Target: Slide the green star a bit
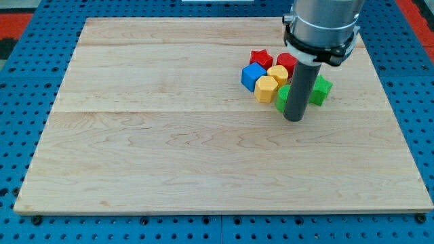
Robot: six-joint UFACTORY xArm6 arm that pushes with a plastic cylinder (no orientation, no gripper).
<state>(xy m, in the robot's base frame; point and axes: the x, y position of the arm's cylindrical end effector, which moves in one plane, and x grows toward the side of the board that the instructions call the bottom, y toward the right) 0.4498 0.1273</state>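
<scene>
Green pokes out on both sides of the dark rod: the larger green piece, the green star [320, 89], shows on the rod's right, while a green block [282, 97] of a shape I cannot make out peeks from behind its left edge. My tip [294, 119] sits down on the wooden counter [169, 149], just below and between those two greens, toward the view's bottom. There are no fingers on this arm, only the straight rod, so nothing is pinched or spread. The star lies in the counter's upper right part, at the right end of a tight cluster. Left of the rod, a yellow hexagonal block [266, 89] sits beside a blue cube [253, 76], with a second yellow block [277, 73] just above. A red star [261, 58] tops the cluster, and another red block [287, 62] shows beside the arm's housing. The arm comes in from the view's top, its grey cylindrical body [321, 27] upright, rod pointing straight down.
</scene>
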